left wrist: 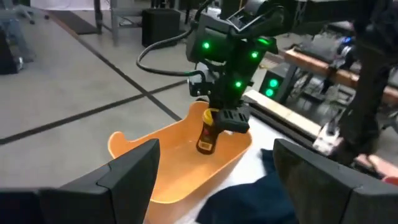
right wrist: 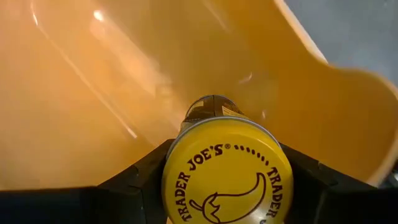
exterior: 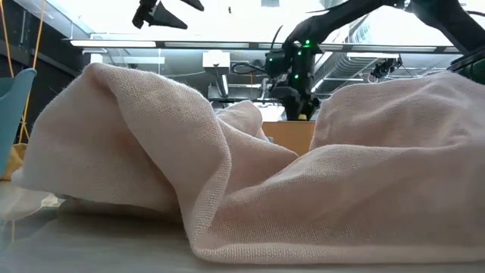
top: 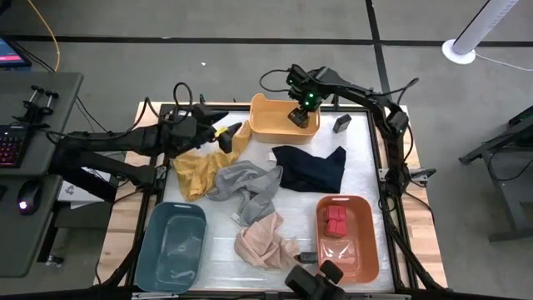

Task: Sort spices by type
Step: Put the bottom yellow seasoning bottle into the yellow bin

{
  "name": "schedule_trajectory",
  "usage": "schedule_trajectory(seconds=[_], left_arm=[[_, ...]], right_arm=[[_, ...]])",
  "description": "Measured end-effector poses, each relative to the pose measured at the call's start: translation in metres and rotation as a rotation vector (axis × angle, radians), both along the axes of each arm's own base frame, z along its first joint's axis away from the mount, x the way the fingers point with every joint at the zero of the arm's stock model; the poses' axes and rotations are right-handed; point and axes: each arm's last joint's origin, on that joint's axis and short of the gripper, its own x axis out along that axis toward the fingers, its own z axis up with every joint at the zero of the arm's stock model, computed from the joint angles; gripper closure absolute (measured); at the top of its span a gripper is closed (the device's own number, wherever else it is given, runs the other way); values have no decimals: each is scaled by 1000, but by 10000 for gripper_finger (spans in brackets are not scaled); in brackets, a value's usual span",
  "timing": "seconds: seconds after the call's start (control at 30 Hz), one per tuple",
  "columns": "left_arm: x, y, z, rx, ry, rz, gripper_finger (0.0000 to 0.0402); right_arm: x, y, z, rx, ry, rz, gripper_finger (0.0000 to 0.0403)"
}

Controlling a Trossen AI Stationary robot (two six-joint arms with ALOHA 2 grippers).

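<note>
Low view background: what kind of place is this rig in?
Likely a robotics lab or workshop: bare concrete floor with taped lines, a side desk with keyboard and mouse, and ceiling light strips beyond the table.

The only words you can read are on the yellow lid [right wrist: 227, 171] of the spice jar [left wrist: 207, 132]. Dark letters curve around the lid's edge. They say "TRADER JOE'S", and then "TRADER" starts again on the other side, with a row of dots between them. A little chili pepper is drawn in the middle of the lid.
</note>
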Motion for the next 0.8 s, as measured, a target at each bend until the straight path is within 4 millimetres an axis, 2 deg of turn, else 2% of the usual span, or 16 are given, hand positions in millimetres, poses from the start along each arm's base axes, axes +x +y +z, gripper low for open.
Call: schedule_trajectory(seconds=[0.17,0.3,0.47,0.8], left_arm=[[0,9,-1,0,29,-88,104],[0,13,-1,20,58,-158,104],[0,18,-1,39,79,-197,104],[-2,24,-2,19,70,-212,104]], right_arm=[[5,-4,-10,-10,8,-56,189],[3,-3,-11,6,24,-93,188],[2,-2,-11,18,31,-132,157],[4,4,-11,31,52,-73,146]])
